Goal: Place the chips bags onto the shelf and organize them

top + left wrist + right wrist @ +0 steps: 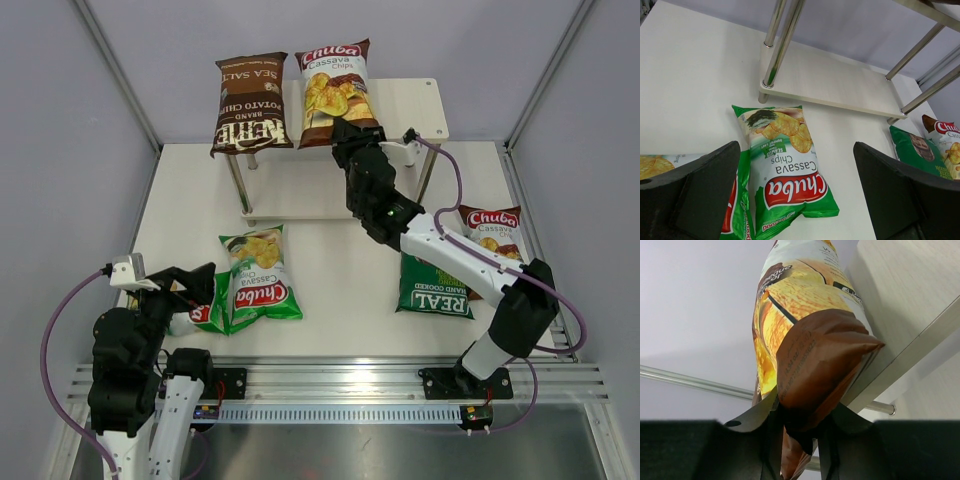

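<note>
Only partly done: left claw [205, 283] wide open over two green Chuba bags [262, 275] down on the table [340, 270]. Up on the shelf [410, 100], Kettle bag [250, 105] set, next white Chuba bag [335, 85] pinched by the right claw [345, 135]. Far right, REAL bag [435, 290] and other white bag [492, 228] waiting on the table.

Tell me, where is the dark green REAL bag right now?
In the top view the dark green REAL bag lies flat on the right side of the table, just left of a white-brown Chuba bag, in front of the shelf.
</note>
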You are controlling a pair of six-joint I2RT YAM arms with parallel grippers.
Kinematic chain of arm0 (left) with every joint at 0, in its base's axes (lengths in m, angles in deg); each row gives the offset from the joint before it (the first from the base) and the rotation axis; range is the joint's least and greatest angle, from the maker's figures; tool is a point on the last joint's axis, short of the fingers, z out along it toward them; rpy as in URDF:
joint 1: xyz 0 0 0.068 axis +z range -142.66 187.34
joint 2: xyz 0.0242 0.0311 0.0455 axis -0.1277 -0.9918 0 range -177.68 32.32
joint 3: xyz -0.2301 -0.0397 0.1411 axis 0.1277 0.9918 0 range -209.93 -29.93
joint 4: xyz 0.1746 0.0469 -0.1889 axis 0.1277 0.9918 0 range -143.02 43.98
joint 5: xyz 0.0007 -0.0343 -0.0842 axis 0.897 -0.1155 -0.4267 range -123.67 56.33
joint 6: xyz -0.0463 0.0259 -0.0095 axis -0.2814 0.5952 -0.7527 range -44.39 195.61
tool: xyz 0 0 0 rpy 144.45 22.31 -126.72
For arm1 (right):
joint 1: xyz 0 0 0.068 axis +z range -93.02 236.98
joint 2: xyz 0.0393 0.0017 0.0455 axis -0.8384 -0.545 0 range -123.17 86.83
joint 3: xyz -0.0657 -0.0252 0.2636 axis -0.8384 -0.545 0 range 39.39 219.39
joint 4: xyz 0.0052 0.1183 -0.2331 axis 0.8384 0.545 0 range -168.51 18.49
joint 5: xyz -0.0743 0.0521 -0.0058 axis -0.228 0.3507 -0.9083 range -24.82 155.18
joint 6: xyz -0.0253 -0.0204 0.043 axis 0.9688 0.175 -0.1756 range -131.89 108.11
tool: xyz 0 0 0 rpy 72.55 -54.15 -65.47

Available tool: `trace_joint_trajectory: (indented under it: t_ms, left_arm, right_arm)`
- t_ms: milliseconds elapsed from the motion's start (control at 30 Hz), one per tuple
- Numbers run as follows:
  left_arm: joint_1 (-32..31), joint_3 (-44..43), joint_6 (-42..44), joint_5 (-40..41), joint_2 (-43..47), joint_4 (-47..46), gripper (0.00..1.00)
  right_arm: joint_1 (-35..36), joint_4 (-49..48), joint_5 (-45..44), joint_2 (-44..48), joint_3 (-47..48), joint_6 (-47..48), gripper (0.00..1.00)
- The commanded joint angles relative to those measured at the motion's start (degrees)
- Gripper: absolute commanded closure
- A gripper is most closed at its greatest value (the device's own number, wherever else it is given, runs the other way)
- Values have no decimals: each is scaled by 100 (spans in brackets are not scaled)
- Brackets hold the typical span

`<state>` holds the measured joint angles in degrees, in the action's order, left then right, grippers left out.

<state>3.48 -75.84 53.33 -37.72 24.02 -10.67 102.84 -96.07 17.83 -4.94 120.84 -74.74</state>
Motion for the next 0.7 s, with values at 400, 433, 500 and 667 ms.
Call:
trace_joint_trajectory:
  t_ms: [400, 433, 500, 667]
  left_arm:
    - [-45, 12, 66, 10, 82, -245, 1]
    - [-45, 21, 75, 10, 82, -245, 1]
    - [-54, 21, 75, 10, 91, -245, 1]
    - [-54, 21, 66, 1, 100, -245, 1]
  right_arm:
    - [72, 113, 148, -368, 803, -377, 69]
    - [72, 104, 121, -368, 785, -412, 69]
    - [72, 139, 104, -368, 750, -421, 67]
    - [89, 235, -28, -184, 574, -570, 40]
